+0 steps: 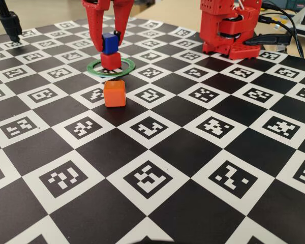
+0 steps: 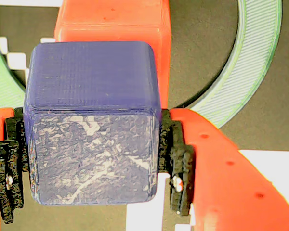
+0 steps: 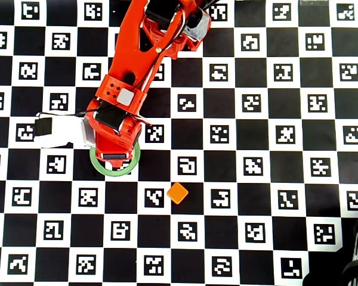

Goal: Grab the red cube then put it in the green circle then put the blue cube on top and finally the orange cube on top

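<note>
blue cube (image 1: pixel 110 43) atop red cube (image 1: pixel 111 60)

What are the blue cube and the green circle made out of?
The blue cube looks like matte 3D-printed plastic: the wrist view shows fine layer lines on one face and a rough, scuffed texture on another. The green circle seems printed plastic too, thin and flat with fine ridges across it.

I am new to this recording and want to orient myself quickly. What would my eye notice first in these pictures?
First, the red tool holding the blue cube between its fingers, directly above the red cube, which sits inside the green circle near the far side of the checkered board. Next, the orange cube standing alone just in front of the ring in the fixed view.
</note>
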